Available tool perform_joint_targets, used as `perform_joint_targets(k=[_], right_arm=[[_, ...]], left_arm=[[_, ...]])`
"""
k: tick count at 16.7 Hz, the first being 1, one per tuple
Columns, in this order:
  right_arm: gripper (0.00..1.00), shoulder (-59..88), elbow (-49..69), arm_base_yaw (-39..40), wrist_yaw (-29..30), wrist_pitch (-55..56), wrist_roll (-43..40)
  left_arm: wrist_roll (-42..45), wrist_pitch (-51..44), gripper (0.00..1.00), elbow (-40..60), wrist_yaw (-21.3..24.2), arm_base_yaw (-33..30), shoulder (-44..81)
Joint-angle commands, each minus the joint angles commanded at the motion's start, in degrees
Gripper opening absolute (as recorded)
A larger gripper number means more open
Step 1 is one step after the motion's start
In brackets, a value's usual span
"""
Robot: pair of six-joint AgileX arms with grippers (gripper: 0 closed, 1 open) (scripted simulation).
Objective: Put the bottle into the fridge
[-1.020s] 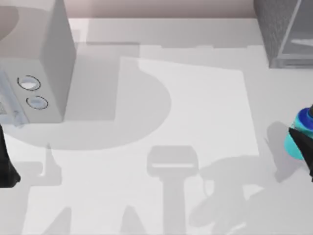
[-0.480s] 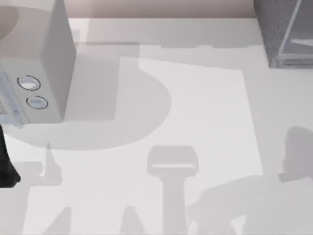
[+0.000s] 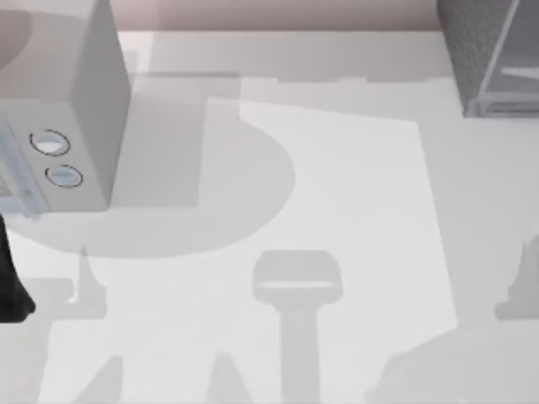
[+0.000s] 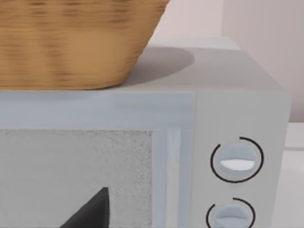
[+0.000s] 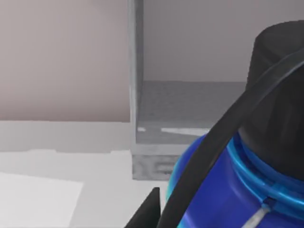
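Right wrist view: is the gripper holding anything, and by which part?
The bottle sits close against the right gripper, apparently held; the grip point on it cannot be told.

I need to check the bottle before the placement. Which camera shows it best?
The right wrist view: the bottle sits close up, its blue collar and black cap plain, with the fridge beyond it. The top view has the fridge's corner at the table's far right. The left wrist view faces the microwave.

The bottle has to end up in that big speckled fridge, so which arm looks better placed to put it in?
The right arm, probably. Its wrist view shows the bottle close up against its claw, facing the fridge. The left arm sits at the table's left edge by the pale box with dials, far from the fridge.
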Motion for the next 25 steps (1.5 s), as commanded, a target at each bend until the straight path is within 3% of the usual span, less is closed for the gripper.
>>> perform_joint_targets(k=[7,12,17,25], right_arm=[[0.01,-0.5,0.0,0.0,0.4,-0.6,0.3],[0.01,8.2,6.1,-1.4,-0.8,6.1,1.3],[0.01,31.2,16.8,-4.6,-3.7,18.4,1.4],[0.01,79.7,38.0,-10.9,-9.4,43.1,0.7]], left_arm=[[0.0,0.0,1.0,0.0,0.0,0.0,0.0],[0.0,0.0,1.0,0.0,0.0,0.0,0.0],[0.0,0.0,1.0,0.0,0.0,0.0,0.0],[0.0,0.0,1.0,0.0,0.0,0.0,0.0]])
